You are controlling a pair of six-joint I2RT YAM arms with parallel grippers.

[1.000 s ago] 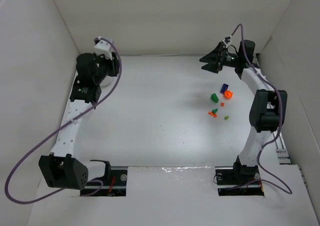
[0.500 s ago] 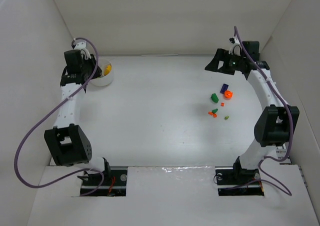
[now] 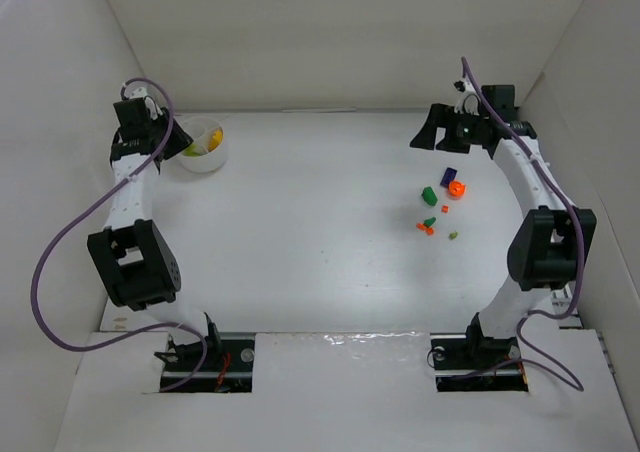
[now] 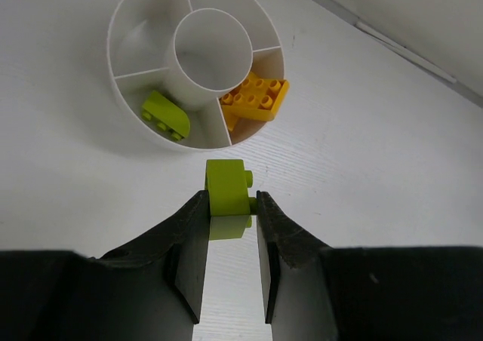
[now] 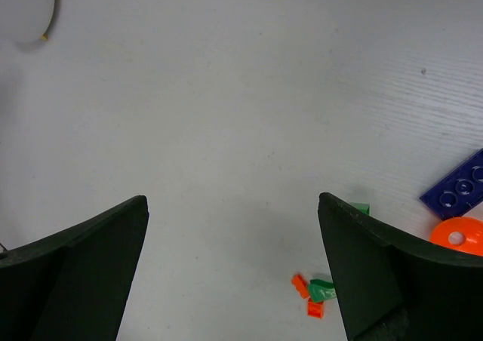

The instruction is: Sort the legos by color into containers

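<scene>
Left gripper (image 4: 230, 199) pinches a lime brick (image 4: 226, 184) just short of the bowl (image 4: 143, 50), which lies straight ahead of its fingertips. The section holding a matching brick (image 4: 166, 115) sits ahead and slightly left. Right gripper (image 5: 232, 205), spread and empty, hovers near the loose legos (image 3: 456, 188), well apart from the bowl.

The bowl (image 4: 213, 54) sits far left on the desk (image 3: 320, 262), with 3 legos (image 4: 256, 99) inside. The left gripper (image 4: 229, 205) holds 1 lego (image 4: 226, 186) near it. The other legos (image 3: 428, 194) lie bunched on the right.
</scene>
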